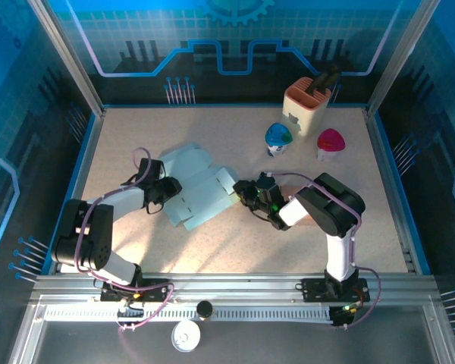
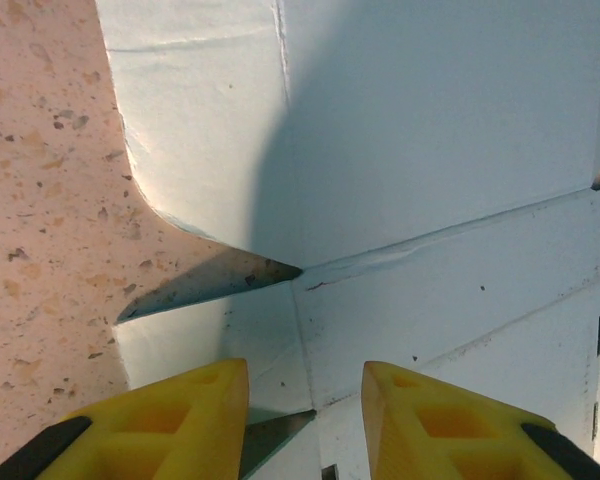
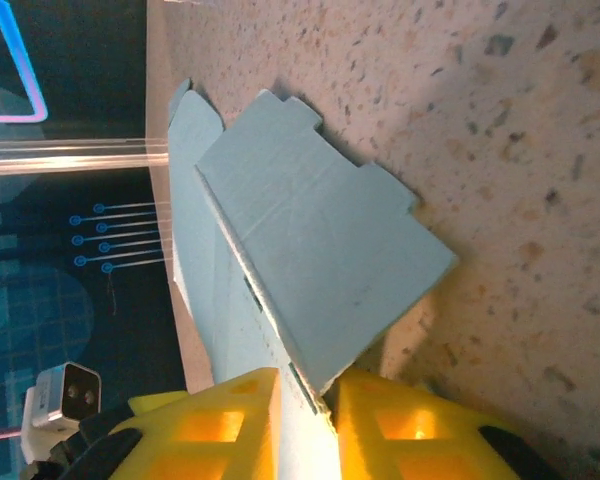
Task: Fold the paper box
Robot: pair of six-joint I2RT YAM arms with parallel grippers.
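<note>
Box (image 1: 197, 189): pale blue all over, darker crease lines, a few black specks.
Bench (image 1: 349, 227): pinkish beige, speckled brown and grey.
Left end effector (image 2: 305, 425) and right end effector (image 3: 308, 405): yellow, black trim.
Arms (image 1: 337, 254): white and black.
Holder (image 1: 307, 102): cream, peach rim.
Cup (image 1: 278, 138): blue-green.
Second cup (image 1: 331, 142): magenta.
Wall (image 1: 235, 30): blue, pale grid.

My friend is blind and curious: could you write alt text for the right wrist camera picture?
The right tool is about to pinch the edge of a pale blue paper box flap between two yellow fingers. The flap is raised off a speckled tan table, with a dark blue wall beyond.
</note>
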